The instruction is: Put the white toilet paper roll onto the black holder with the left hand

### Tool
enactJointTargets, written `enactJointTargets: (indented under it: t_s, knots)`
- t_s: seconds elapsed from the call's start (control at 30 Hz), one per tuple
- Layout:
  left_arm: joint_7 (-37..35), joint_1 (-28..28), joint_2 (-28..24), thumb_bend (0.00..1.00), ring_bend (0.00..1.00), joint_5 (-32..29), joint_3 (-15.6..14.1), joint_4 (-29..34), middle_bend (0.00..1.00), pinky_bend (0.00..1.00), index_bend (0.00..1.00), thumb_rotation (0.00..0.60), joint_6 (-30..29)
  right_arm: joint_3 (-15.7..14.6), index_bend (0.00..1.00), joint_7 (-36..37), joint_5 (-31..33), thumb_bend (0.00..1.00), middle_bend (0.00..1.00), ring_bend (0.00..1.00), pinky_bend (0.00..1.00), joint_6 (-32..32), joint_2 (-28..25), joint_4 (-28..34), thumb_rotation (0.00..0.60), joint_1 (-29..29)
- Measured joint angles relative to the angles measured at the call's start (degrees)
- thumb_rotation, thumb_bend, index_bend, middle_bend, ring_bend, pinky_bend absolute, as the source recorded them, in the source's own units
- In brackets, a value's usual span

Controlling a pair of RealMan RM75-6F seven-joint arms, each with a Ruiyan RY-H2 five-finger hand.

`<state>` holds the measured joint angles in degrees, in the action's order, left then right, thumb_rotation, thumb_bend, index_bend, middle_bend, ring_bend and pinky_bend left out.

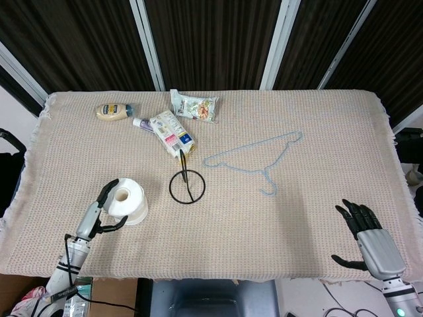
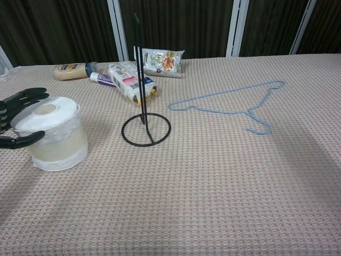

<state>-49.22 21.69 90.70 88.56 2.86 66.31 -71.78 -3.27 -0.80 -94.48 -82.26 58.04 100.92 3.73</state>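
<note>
The white toilet paper roll (image 1: 129,200) (image 2: 53,133) stands on end on the beige cloth at the front left. My left hand (image 1: 99,214) (image 2: 18,104) is at its left side, fingers spread behind the roll's top and thumb across its front, touching it. The roll rests on the table. The black holder (image 1: 186,173) (image 2: 139,69), a ring base with an upright post, stands just right of the roll. My right hand (image 1: 367,234) lies open at the front right corner, holding nothing.
A blue wire hanger (image 1: 266,173) lies right of the holder. At the back left are a mayonnaise bottle (image 1: 114,111), a tube with a carton (image 1: 170,131) and a snack bag (image 1: 193,105). The table's front edge is close behind my left wrist.
</note>
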Motion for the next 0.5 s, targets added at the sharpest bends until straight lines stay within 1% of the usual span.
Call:
enactJointTargets:
  t_s: [0.07,0.13,0.17,0.23,0.27,0.33,0.4,0.43,0.5]
  knots:
    - [0.8,0.3,0.2,0.33,0.00,-0.6,0.2,-0.6,0.00,0.33,0.00,0.600,0.8,0.0,0.00,0.1,0.0,0.12,0.00,0.00,0.00,-0.2,-0.1,0.0,0.600,-0.1]
    - [2.1,0.5,0.5,0.35,0.01,-1.5,0.4,-1.3,0.00,0.46,0.00,0.600,1.5,0.0,0.00,0.2,0.0,0.12,0.00,0.00,0.00,-0.2,-0.1,0.0,0.600,-0.1]
    - [2.9,0.6,0.6,0.36,0.02,-2.0,0.5,-1.7,0.00,0.50,0.00,0.600,2.1,0.0,0.00,0.2,0.0,0.12,0.00,0.00,0.00,-0.1,-0.1,0.0,0.600,-0.1]
    - [4.0,0.9,0.5,0.39,0.10,-2.2,0.3,-2.1,0.01,0.57,0.02,0.600,3.1,-0.1,0.00,0.2,-0.1,0.12,0.00,0.00,0.00,0.0,-0.1,0.0,0.600,0.0]
    - [4.7,1.0,0.5,0.41,0.15,-2.3,0.3,-2.4,0.03,0.60,0.04,0.600,3.5,-0.1,0.00,0.1,-0.2,0.12,0.00,0.00,0.00,0.0,-0.1,0.0,0.600,0.0]
    - [5.6,1.0,0.5,0.45,0.26,-2.5,0.2,-2.6,0.13,0.67,0.12,0.600,3.6,-0.2,0.00,0.1,-0.3,0.12,0.00,0.00,0.00,-0.1,-0.1,0.1,0.600,-0.1]
    - [5.9,1.0,0.6,0.50,0.37,-2.7,0.3,-2.4,0.27,0.74,0.24,0.600,3.1,-0.2,0.00,0.1,-0.4,0.12,0.00,0.00,0.00,-0.2,-0.1,0.1,0.600,-0.1]
    - [5.8,0.9,0.6,0.52,0.41,-2.7,0.4,-2.2,0.32,0.77,0.29,0.600,2.7,-0.2,0.00,0.1,-0.5,0.12,0.00,0.00,0.00,-0.3,-0.1,0.1,0.600,-0.2]
    - [5.8,0.5,0.6,0.55,0.46,-2.6,0.7,-1.6,0.38,0.82,0.34,0.600,1.3,-0.3,0.00,0.2,-0.7,0.12,0.00,0.00,0.00,-0.3,-0.2,0.1,0.600,-0.2]
